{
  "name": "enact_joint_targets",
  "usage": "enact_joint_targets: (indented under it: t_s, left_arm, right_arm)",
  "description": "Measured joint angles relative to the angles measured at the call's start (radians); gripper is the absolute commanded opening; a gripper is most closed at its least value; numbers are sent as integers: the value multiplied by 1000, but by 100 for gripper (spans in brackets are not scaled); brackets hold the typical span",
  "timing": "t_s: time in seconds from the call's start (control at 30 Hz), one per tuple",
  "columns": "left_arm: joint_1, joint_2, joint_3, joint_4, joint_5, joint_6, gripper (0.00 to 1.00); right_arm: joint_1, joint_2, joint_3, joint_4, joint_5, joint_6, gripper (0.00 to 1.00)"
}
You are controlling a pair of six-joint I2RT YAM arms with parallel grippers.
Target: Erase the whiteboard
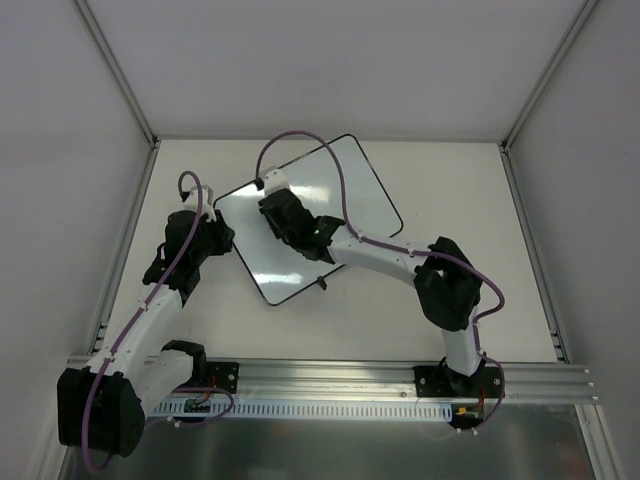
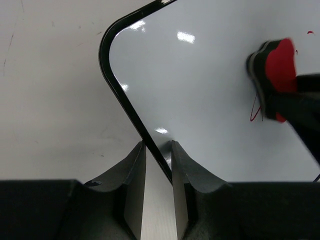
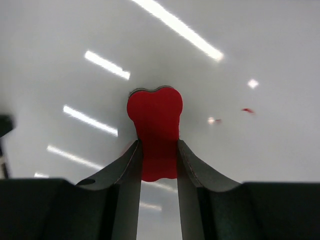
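Observation:
The whiteboard [image 1: 360,190] lies tilted on the table, glossy white with a thin black rim. My right gripper [image 1: 275,205] is over its left part, shut on a red eraser block [image 3: 155,115] that rests on the board [image 3: 240,60]. Small red marks [image 3: 247,110] lie to the right of the eraser. My left gripper [image 1: 222,240] is at the board's left edge. In the left wrist view its jaws [image 2: 158,150] stand close together with the black rim [image 2: 120,85] running between them. That view also shows the eraser [image 2: 280,65] and a red scribble [image 2: 256,112] beside it.
A small black clip [image 1: 322,284] sticks out from the board's near edge. Grey enclosure walls and metal posts [image 1: 120,80] surround the table. An aluminium rail [image 1: 330,385] runs along the near edge by the arm bases. Purple cables loop over both arms.

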Motion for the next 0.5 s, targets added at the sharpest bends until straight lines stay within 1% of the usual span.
enact_joint_targets:
  t_s: [0.13,0.23,0.37,0.5]
  left_arm:
    - [0,0,0,-5,-6,3,0]
    - [0,0,0,-9,-6,5,0]
    - [-8,-1,0,2,-6,12,0]
    - [-13,-3,0,7,-7,20,0]
  right_arm:
    - [89,21,12,-1,-43,12,0]
    - [122,24,11,-10,-49,16,0]
    - [118,20,5,-14,-23,16,0]
    - [77,-17,-35,-19,55,16,0]
